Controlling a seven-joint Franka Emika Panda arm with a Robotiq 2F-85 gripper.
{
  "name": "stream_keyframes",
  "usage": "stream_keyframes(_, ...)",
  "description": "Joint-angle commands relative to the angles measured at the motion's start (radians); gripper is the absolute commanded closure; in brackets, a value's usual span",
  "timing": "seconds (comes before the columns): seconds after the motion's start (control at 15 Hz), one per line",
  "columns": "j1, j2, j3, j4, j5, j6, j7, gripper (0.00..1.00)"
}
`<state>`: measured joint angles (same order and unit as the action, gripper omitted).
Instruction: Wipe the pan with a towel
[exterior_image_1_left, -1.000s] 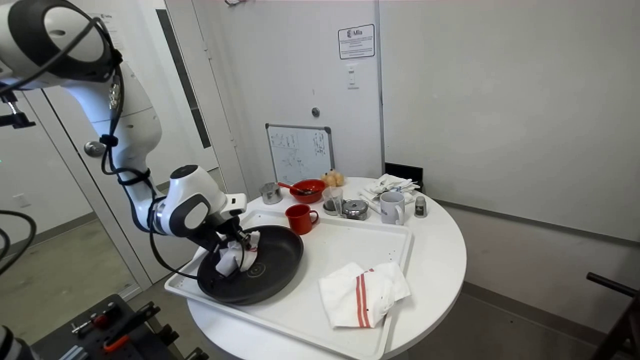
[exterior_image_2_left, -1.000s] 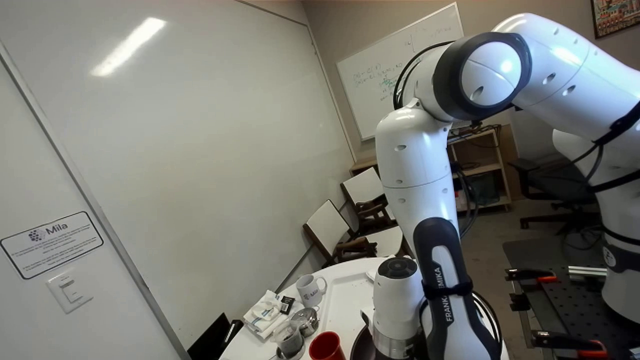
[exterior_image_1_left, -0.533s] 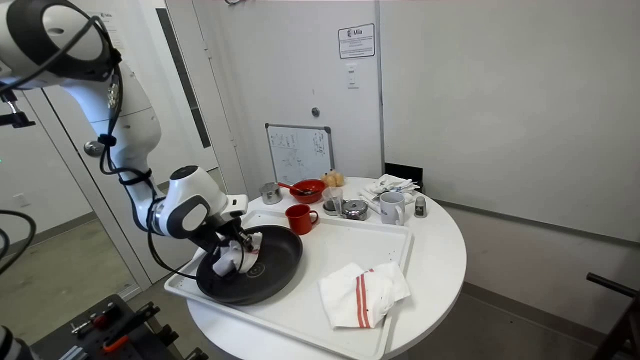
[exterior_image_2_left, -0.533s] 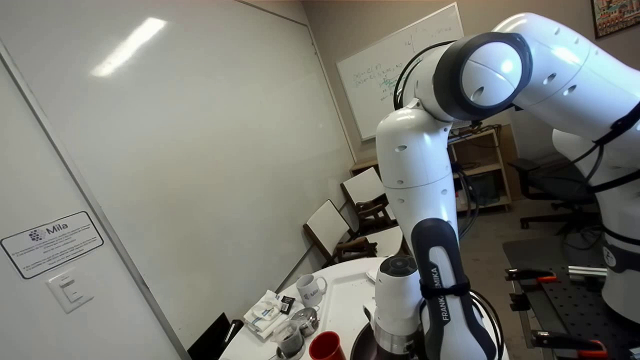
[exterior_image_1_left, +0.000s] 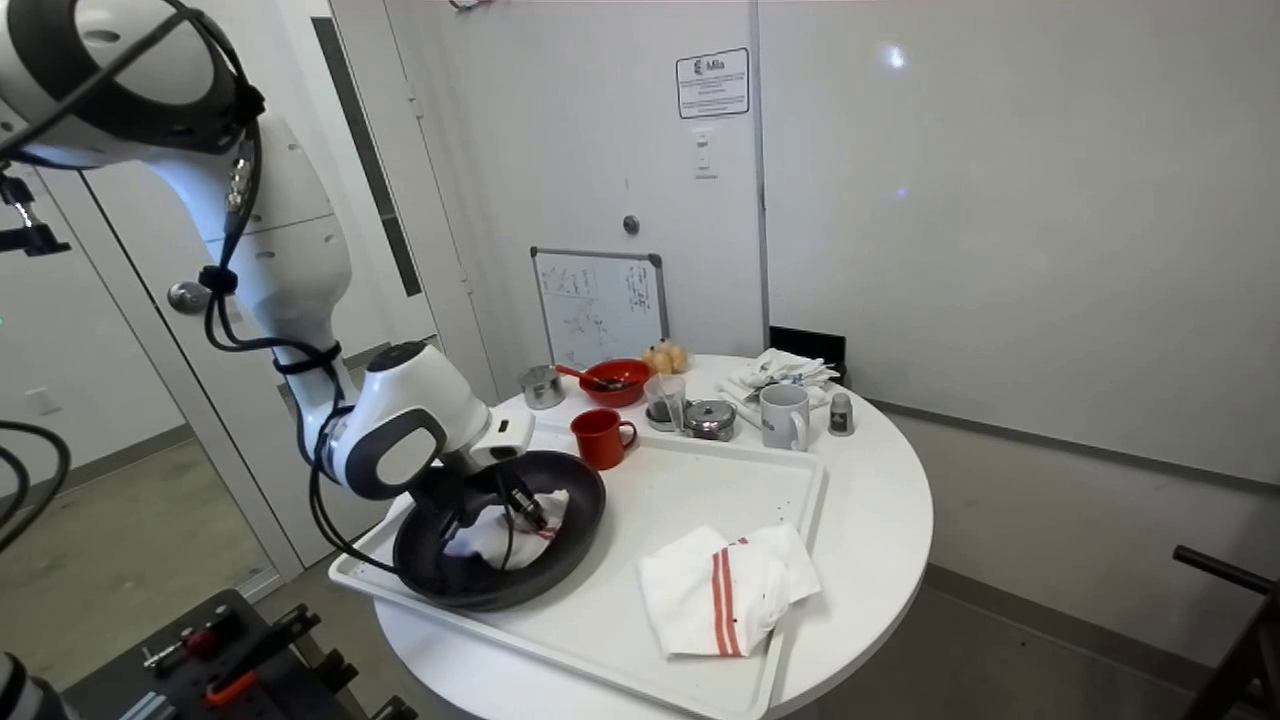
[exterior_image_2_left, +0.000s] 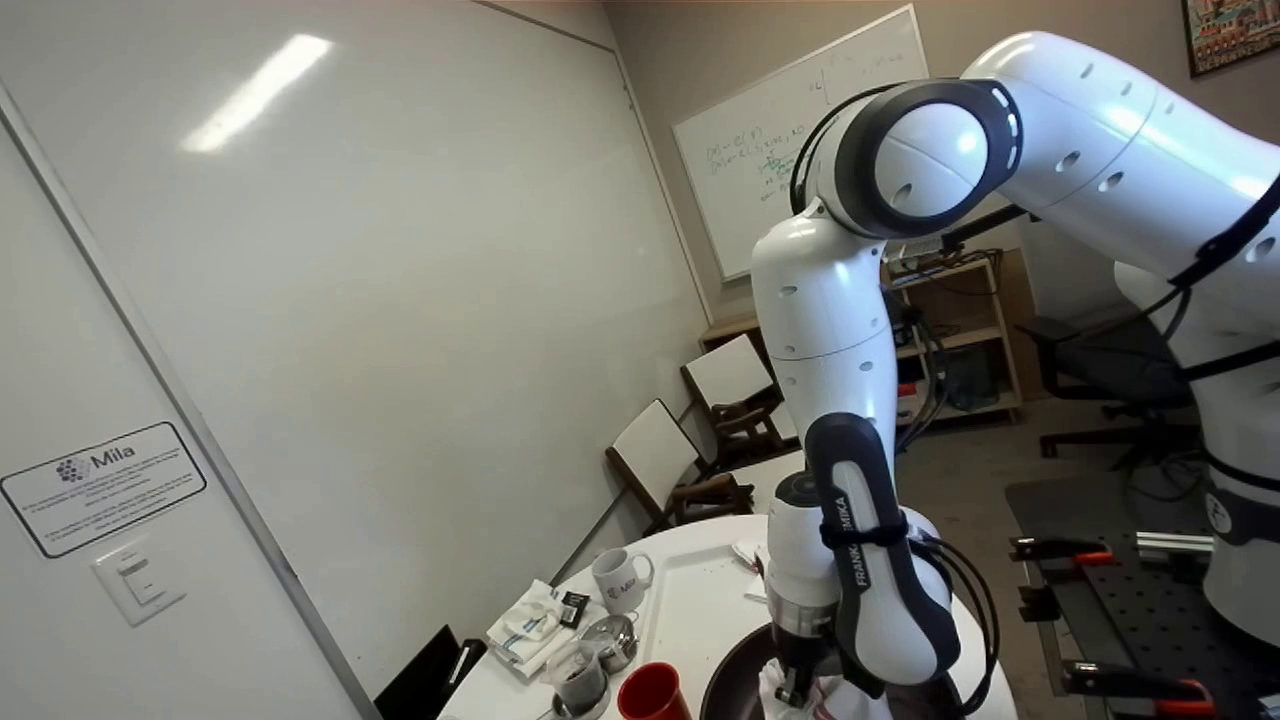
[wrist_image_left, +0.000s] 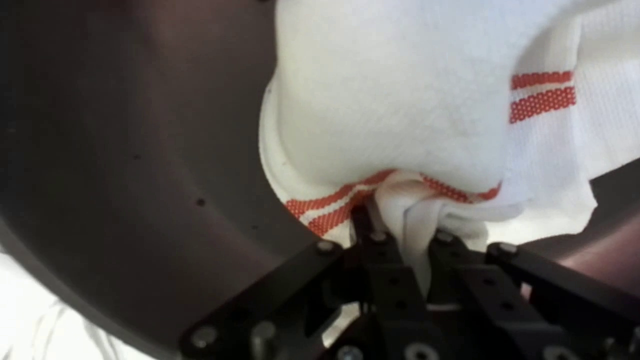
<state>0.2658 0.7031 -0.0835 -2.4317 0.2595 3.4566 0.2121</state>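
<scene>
The round white worktop (exterior_image_1_left: 880, 520) carries a white tray (exterior_image_1_left: 700, 500), and on that tray sits the black pan (exterior_image_1_left: 582, 507). Inside the pan lies the white towel (wrist_image_left: 400, 100) with red stripes; my end effector (wrist_image_left: 410, 235) pinches a bunched fold of it tightly.

The arm (exterior_image_1_left: 290, 265) slopes downward, its wrist (exterior_image_1_left: 425, 395) bent low, the jaws pinched close together.

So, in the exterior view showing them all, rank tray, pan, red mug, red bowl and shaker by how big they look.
Tray
Pan
Red mug and red bowl: too alike to rank, with the mug nearer the camera
Shaker
</scene>
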Motion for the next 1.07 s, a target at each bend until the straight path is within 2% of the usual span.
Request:
stream_keyframes(0.0,-0.03,-0.022,-0.024,-0.055,0.042,-0.001,0.0,0.97)
stream_keyframes(0.13,-0.031,-0.03,-0.036,-0.072,0.055,0.0,-0.001,0.97)
stream_keyframes(0.4,0.018,-0.05,-0.061,-0.134,0.095,0.0,-0.002,0.97)
stream_keyframes(1.0,0.241,-0.097,-0.091,-0.258,0.208,0.0,-0.006,0.97)
